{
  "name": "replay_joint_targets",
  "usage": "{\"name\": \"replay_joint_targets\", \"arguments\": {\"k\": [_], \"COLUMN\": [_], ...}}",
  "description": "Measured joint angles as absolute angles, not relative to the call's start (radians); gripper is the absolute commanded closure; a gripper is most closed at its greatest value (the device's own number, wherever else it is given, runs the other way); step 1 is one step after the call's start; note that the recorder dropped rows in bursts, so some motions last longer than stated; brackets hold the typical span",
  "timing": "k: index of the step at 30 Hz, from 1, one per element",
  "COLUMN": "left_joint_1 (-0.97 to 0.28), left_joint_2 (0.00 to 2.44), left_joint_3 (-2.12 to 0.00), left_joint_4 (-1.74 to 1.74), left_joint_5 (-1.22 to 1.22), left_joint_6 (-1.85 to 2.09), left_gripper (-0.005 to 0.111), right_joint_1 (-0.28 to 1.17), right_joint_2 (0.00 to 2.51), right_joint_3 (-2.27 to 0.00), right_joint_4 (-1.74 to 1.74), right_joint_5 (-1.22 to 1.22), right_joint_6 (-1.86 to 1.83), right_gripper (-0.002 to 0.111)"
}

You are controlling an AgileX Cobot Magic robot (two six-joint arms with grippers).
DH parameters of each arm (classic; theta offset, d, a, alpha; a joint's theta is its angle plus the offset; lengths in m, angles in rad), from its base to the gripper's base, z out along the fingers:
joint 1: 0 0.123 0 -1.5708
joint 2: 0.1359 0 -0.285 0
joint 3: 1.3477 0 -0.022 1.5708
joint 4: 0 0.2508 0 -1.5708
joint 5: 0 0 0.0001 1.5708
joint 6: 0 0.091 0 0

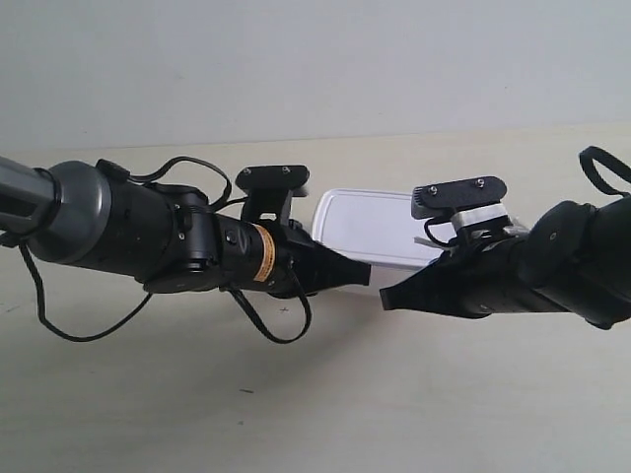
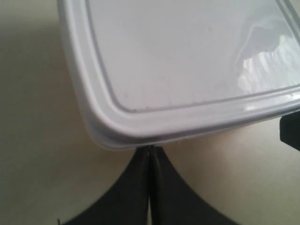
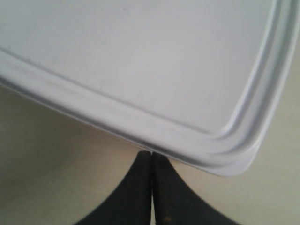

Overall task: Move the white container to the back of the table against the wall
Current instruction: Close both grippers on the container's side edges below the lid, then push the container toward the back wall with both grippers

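Bare desk (image 1: 315, 424) fills the bottom of the exterior frame. Just above it, a loose cable (image 1: 258, 320) loops under the arm coming in from the frame's left; I'll watch that it doesn't drag.

Mid-frame, the two arms meet almost nose to nose. The left gripper (image 2: 150, 157) has its fingers pressed together, pinching nothing. Its tip touches the near side of the white container (image 2: 187, 70) right under the rim, close beside a rounded corner. The right gripper (image 3: 151, 159) is the same, squeezed flat with its tip against that same long side, a little further in from the other corner.

So this is a two-point shove, not a lift. The container sits flat at the centre of the exterior frame, with a band of open desk between its far edge and the wall (image 1: 315, 59) across the top.

My plan is to advance both arms at one pace, straight toward the wall. If one leads, I reckon the box will yaw and a tip will skate off. The left tip worries me most, being so near the curve. I want both tips low against the side, not wedged under the rim where they might pop the top. Then I slow down and stop once the far edge meets the wall.
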State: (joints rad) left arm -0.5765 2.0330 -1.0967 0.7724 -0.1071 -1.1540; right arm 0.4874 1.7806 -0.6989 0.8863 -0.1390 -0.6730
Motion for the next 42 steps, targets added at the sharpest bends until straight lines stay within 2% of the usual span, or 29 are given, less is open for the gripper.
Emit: {"name": "replay_joint_targets", "arguments": {"k": [14,42], "left_joint_1": [-0.574,-0.570], "left_joint_2": [2.040,2.185], "left_joint_3": [-1.136,-1.309], "left_joint_4": [0.776,0.802], "left_joint_5": [-0.116,-0.100], "left_joint_6": [-1.154,-1.154], "left_gripper": [0.107,0.107], "right_joint_1": [0.487,0.487], "right_joint_2": [1.783,1.943], "right_joint_3": [-0.716,-0.870], "right_joint_4": [0.886,0.892], "right_joint_5": [-0.162,-0.214], "right_joint_6": [-0.728,-0.852], "right_gripper": [0.108,0.108]}}
